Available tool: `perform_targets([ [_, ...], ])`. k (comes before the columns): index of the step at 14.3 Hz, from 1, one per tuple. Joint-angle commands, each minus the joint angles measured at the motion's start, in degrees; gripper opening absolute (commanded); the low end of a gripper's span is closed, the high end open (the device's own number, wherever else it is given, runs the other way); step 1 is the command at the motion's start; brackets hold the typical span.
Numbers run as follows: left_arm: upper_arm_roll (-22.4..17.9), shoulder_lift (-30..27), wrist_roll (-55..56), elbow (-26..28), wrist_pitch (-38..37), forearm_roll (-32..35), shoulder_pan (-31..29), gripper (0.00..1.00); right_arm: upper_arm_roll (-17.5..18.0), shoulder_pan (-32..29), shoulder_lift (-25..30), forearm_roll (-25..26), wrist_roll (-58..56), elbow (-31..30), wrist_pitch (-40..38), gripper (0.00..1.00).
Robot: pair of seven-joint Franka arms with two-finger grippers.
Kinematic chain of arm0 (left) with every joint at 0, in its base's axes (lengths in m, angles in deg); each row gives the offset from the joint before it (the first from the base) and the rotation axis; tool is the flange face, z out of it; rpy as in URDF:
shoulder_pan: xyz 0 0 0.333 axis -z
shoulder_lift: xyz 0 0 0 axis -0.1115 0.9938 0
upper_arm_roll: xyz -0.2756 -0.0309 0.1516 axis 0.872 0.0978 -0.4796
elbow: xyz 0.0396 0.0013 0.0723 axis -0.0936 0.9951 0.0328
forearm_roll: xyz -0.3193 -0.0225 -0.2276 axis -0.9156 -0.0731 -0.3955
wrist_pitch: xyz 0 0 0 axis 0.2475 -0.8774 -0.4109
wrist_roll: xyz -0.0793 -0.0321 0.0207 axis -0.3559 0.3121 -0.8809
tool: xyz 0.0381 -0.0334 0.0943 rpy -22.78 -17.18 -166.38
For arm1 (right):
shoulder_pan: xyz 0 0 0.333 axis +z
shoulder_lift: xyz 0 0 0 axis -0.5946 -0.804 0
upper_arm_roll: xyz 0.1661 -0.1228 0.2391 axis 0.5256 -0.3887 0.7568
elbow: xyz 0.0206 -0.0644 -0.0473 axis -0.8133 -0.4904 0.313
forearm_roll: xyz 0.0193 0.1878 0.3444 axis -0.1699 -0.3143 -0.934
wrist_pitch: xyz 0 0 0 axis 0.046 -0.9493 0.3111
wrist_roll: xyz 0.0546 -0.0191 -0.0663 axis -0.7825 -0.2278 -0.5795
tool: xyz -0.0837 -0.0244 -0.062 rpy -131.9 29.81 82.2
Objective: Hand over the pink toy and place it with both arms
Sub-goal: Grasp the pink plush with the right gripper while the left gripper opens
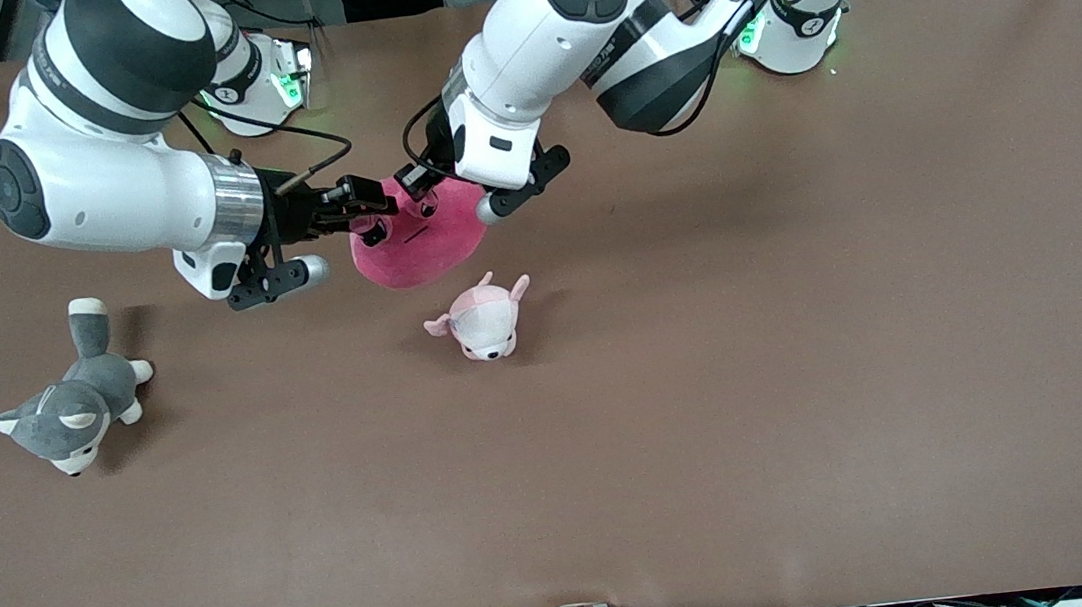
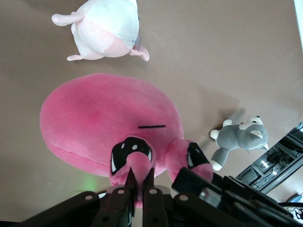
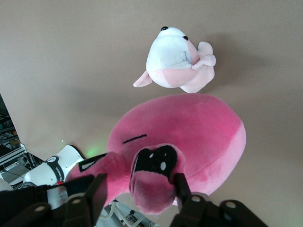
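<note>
The rounded hot-pink plush toy [image 1: 422, 241] is hanging above the brown counter [image 1: 804, 316], gripped from one end. The left gripper [image 2: 139, 182] is pinching a fold by its eye, fingers [image 2: 129, 179] clenched. The right gripper [image 3: 137, 189] is closing on the other eye. A pale pink-and-white plush [image 1: 482, 320] is lying at the toy's five o'clock.

The right gripper [image 3: 139, 191] has its two black fingers [image 3: 182, 189] closing on either side of a bunched fold of the pink toy [image 3: 189, 137], the fold bearing one black eye. At about five o'clock from the toy, just apart, a pale pink-and-white plush [image 3: 177, 61] lies on the brown table [image 3: 71, 71].
</note>
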Motion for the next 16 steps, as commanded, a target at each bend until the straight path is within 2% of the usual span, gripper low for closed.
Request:
perform_targets([
  [1,-0.68,0.87,1.14,-2.10,-0.14,0.13,0.89,0.00,-0.47,0.10,-0.41,-1.12,-0.57,-0.13,-0.15,0.23],
  [2,-0.68,0.78,1.14,-2.10,-0.14,0.13,0.89,0.00,-0.47,-0.16,-0.49,-1.12,-1.27,-0.13,-0.15,0.10],
  [3,-0.68,0.78,1.14,-2.10,-0.14,0.13,0.80,0.00,-0.56,-0.25,-0.49,-1.12,-2.14,-0.22,-0.15,0.03],
  [7,-0.68,0.69,1.14,-2.01,-0.22,0.22,0.80,0.03,-0.56,-0.25,-0.41,-1.04,-2.24,0.04,0.03,0.01],
  [8,-0.68,0.52,1.14,-1.92,-0.66,0.31,0.80,0.11,-0.56,-0.25,-0.41,-1.04,-2.24,0.05,0.03,0.01],
  [11,-0.77,-0.53,1.14,-1.57,-1.10,0.66,0.72,0.56,-0.56,-0.17,-0.32,-1.12,-2.24,0.05,-0.41,0.00],
  [12,-0.77,-0.62,1.14,-1.48,-1.37,1.88,0.72,0.98,-0.56,-0.25,-0.14,-1.12,-2.15,0.05,-0.76,0.00],
  [14,-0.42,-0.89,1.05,-1.57,-3.99,6.61,0.80,1.00,-0.82,-0.51,-0.06,-1.21,-2.15,0.31,-2.26,0.00],
  [16,-0.59,-1.24,1.05,-1.75,-7.59,7.52,0.63,1.00,-0.82,-2.26,0.12,-1.21,-2.33,0.40,-2.61,0.00],
])
